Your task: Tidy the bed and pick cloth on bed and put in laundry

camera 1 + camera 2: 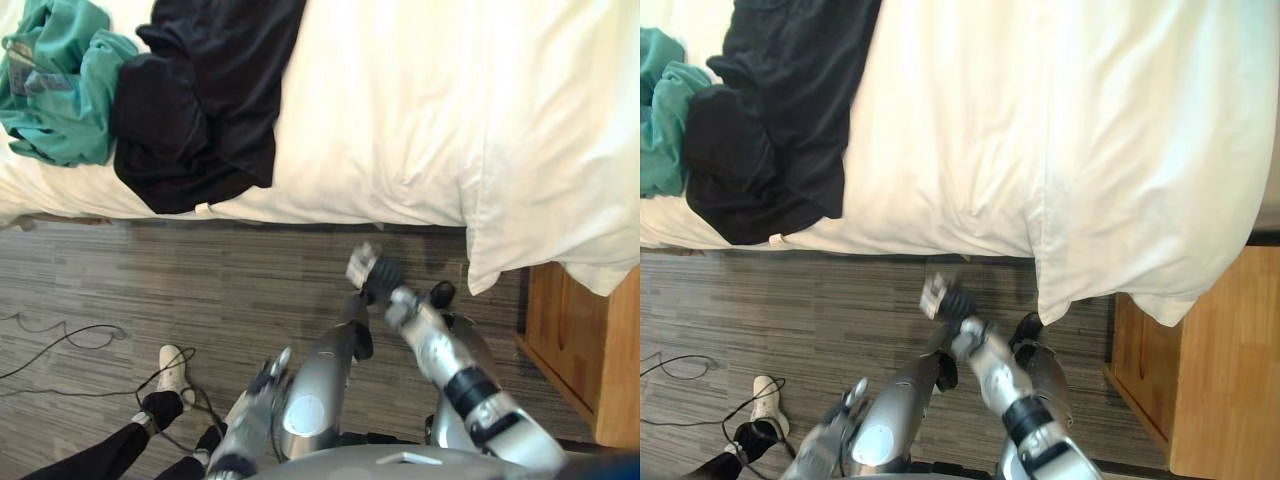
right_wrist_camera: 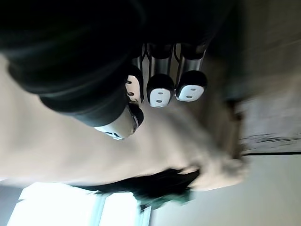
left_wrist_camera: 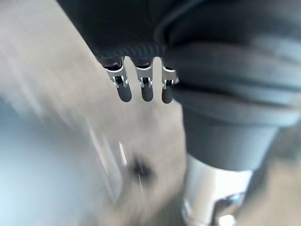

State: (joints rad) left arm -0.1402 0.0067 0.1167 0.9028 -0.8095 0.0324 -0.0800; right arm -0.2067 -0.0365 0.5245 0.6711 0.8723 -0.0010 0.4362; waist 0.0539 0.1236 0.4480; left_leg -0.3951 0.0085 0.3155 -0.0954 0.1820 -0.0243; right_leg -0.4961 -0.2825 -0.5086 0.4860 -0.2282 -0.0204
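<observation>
A black cloth (image 1: 200, 100) lies crumpled on the white bed (image 1: 400, 120) near its left end and hangs a little over the front edge. Touching its left side is a teal cloth (image 1: 55, 85), bunched up. My right hand (image 1: 375, 272) is raised over the floor just in front of the bed's edge, well right of both cloths. Its fingers (image 2: 160, 89) are curled and hold nothing. My left hand (image 1: 265, 382) hangs lower, beside my leg, with its fingers (image 3: 146, 87) relaxed and empty.
The white duvet's corner (image 1: 520, 250) hangs over the bed's edge at the right. A wooden bedside cabinet (image 1: 585, 340) stands at the far right. A person's legs in black with a white shoe (image 1: 172, 372) stand on the wood floor (image 1: 150, 290) at the lower left.
</observation>
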